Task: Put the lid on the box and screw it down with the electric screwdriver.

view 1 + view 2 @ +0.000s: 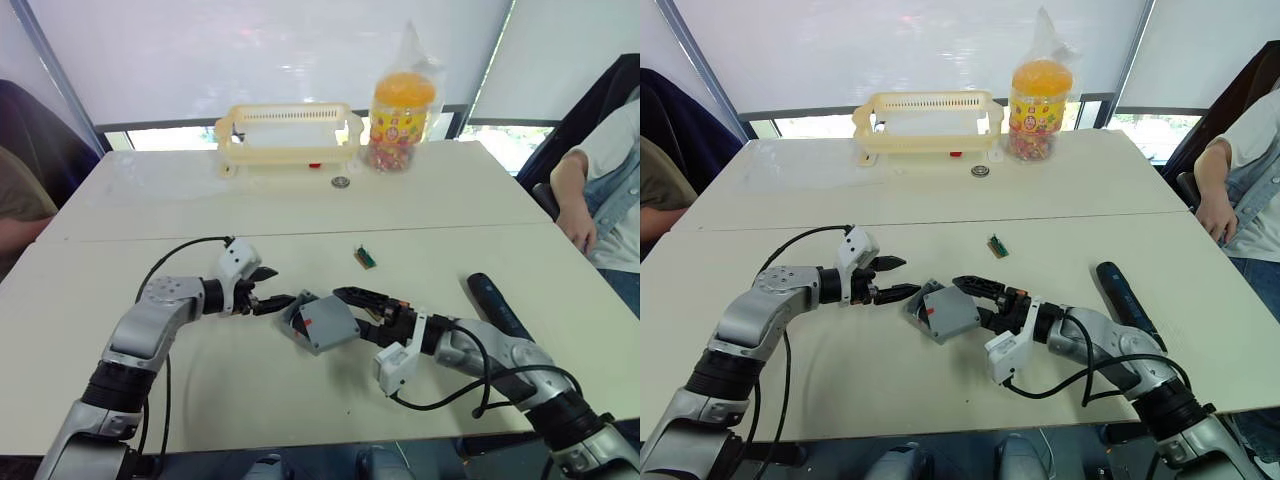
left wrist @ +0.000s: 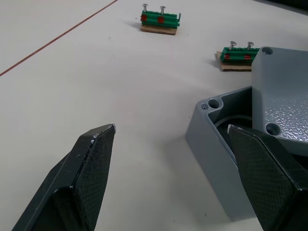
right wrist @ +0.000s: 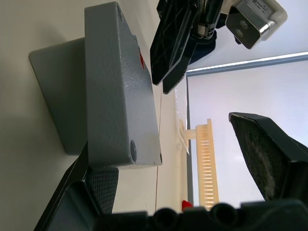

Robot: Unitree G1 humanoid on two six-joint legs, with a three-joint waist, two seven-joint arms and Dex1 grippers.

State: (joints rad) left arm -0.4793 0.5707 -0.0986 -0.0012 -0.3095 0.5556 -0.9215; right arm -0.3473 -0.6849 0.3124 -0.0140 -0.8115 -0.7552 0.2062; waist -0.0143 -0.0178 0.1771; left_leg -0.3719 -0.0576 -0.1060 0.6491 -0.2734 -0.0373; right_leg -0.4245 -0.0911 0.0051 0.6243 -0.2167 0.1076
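Observation:
The grey box (image 1: 294, 312) sits on the table in front of me, its open cavity and corner screw holes visible (image 2: 211, 113). The grey lid (image 1: 328, 322) rests tilted on the box, partly covering the opening (image 2: 284, 96). My left gripper (image 1: 272, 288) is open just left of the box, with one finger (image 2: 269, 178) close against its near wall. My right gripper (image 1: 352, 308) is open at the lid's right edge, one finger (image 3: 98, 185) under the lid and the other (image 3: 269, 159) well above it. To the right of my right arm, the electric screwdriver (image 1: 495, 298) lies on the table.
A small green piece (image 1: 366, 257) lies behind the box; the left wrist view has two green pieces (image 2: 160, 21) (image 2: 238, 57). At the back stand a cream basket (image 1: 290, 130), a candy jar (image 1: 402, 110) and a small metal ring (image 1: 341, 182). One person (image 1: 605, 190) sits right, another (image 1: 20, 200) left.

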